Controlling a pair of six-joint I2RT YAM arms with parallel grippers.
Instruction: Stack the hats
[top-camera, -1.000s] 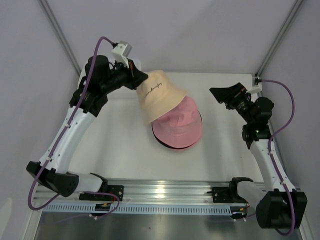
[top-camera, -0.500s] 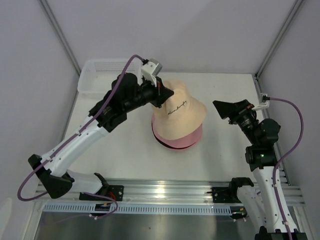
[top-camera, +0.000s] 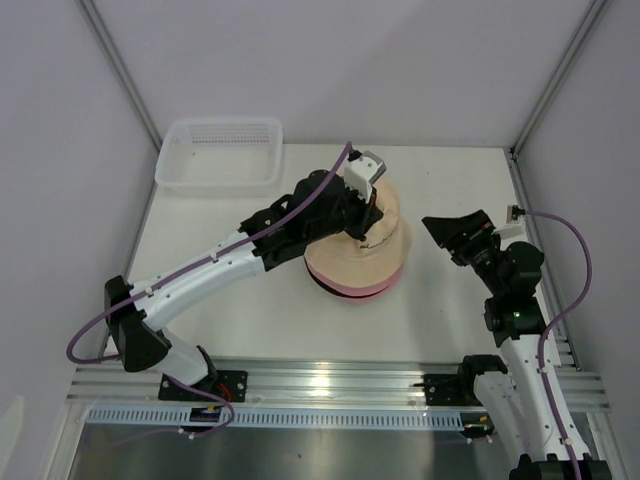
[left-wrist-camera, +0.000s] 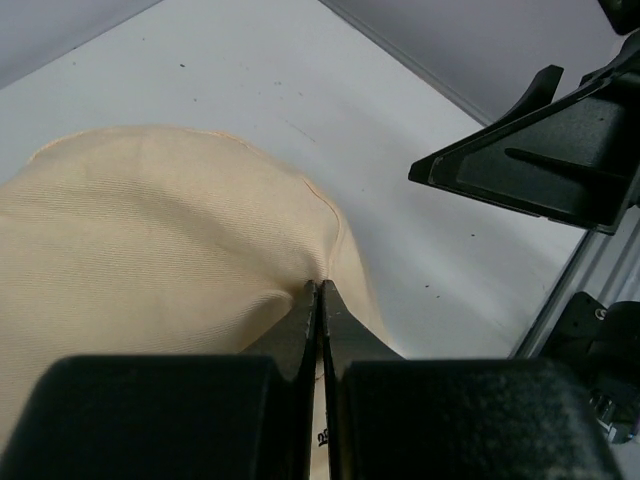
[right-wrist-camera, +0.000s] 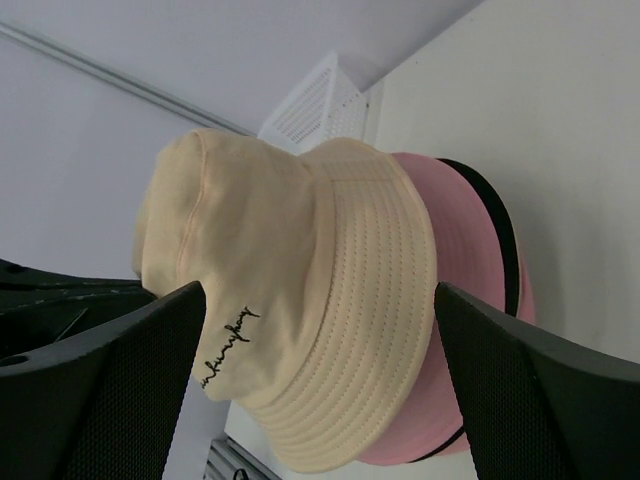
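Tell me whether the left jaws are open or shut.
Shut: the left gripper pinches the beige hat's crown fabric.

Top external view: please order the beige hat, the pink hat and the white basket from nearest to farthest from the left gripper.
1. beige hat: pinched by the left gripper, top of the stack at mid table.
2. pink hat: directly beneath the beige one, only its brim showing.
3. white basket: far left corner, apart from the stack.
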